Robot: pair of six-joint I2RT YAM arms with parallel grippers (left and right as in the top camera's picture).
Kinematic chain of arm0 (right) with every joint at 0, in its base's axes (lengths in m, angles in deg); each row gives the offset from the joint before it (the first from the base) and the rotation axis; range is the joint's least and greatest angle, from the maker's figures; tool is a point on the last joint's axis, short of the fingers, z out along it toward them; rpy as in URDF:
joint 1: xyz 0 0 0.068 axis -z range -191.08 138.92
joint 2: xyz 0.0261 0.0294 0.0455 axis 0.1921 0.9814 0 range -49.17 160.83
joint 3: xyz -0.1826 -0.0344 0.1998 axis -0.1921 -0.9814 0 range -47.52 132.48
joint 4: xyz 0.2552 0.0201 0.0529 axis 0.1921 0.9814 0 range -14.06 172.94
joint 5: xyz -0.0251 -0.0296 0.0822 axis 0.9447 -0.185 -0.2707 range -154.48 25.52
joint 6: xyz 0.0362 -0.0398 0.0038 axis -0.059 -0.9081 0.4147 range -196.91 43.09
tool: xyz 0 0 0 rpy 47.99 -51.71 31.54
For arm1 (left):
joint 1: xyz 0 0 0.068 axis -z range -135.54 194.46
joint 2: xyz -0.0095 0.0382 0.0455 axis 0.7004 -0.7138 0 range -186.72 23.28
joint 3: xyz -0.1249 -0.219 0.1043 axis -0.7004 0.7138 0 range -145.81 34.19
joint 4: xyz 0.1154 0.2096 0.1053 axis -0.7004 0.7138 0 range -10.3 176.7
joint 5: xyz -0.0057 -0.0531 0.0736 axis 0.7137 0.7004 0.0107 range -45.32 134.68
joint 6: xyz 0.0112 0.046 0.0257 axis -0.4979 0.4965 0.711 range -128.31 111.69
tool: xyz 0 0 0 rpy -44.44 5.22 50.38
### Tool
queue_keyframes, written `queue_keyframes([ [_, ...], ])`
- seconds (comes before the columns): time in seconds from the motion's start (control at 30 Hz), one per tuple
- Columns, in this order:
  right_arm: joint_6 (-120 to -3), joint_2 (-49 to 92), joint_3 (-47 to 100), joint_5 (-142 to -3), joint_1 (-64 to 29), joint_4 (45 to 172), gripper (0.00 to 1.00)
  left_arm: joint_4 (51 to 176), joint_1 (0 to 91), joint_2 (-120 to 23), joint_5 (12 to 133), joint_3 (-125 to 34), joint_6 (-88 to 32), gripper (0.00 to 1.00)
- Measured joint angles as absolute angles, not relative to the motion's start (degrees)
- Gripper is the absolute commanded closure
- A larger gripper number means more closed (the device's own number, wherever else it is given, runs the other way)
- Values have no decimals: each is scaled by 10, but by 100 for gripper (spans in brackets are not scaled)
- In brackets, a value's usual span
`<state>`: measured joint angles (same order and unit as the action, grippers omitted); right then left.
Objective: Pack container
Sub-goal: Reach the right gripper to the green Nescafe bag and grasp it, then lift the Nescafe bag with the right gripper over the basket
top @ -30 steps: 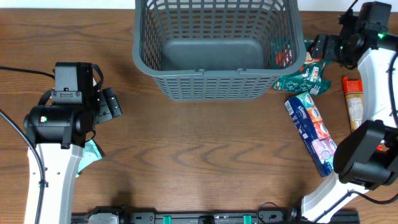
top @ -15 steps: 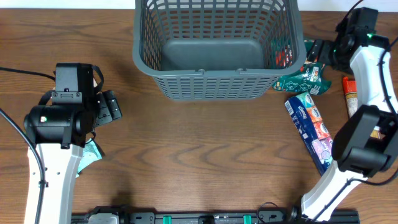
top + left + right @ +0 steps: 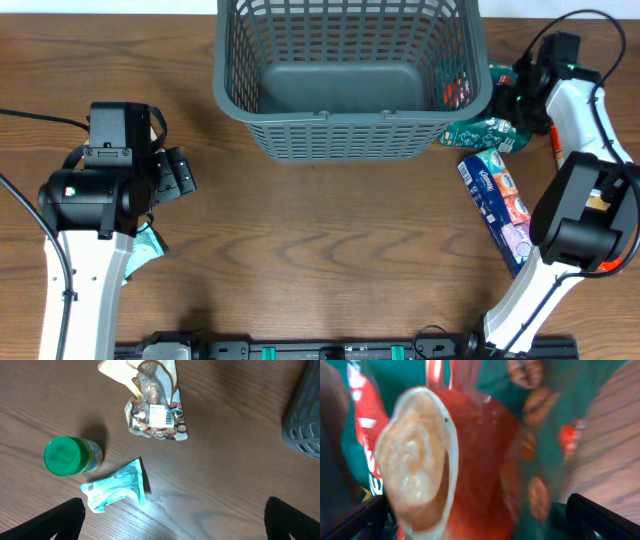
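The container (image 3: 350, 118), a large dark grey slotted basket, stands at the back centre with nothing showing inside. Its corner shows in the left wrist view (image 3: 306, 425). A green and red snack packet (image 3: 488, 131) lies against its right wall. My right gripper (image 3: 512, 92) hangs open just over that packet. The packet (image 3: 485, 450) fills the right wrist view, blurred, and the gripper (image 3: 480, 525) has a finger on either side of it. My left gripper (image 3: 176, 168) is open above bare wood at the left, with nothing between its fingers (image 3: 172, 521).
A blue tissue pack (image 3: 500, 212) lies on the table right of centre. Below the left gripper are a green-lidded jar (image 3: 65, 456), a teal packet (image 3: 117, 491) and a clear snack bag (image 3: 155, 412). The teal packet (image 3: 148, 243) peeks out from under the left arm.
The right gripper has swung left and down onto the green packet beside the basket. The left arm has not moved.
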<state>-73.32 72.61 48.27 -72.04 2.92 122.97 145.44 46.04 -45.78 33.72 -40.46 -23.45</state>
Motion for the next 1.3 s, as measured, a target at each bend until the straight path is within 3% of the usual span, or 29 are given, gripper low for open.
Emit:
queue_keyframes([
  [0.47, -736, 726, 447, -731, 29, 1196, 1, 1455, 460, -458, 337, -405, -234, 2],
  [0.53, -735, 726, 447, -732, 29, 1195, 14, 1458, 460, -458, 337, -405, -234, 1],
  [0.7, -726, 725, 447, -738, 34, 1196, 98, 1465, 460, -458, 337, -404, -234, 2],
  [1.3, -710, 717, 450, -761, 59, 1224, 99, 1466, 460, -458, 337, -405, -234, 2],
])
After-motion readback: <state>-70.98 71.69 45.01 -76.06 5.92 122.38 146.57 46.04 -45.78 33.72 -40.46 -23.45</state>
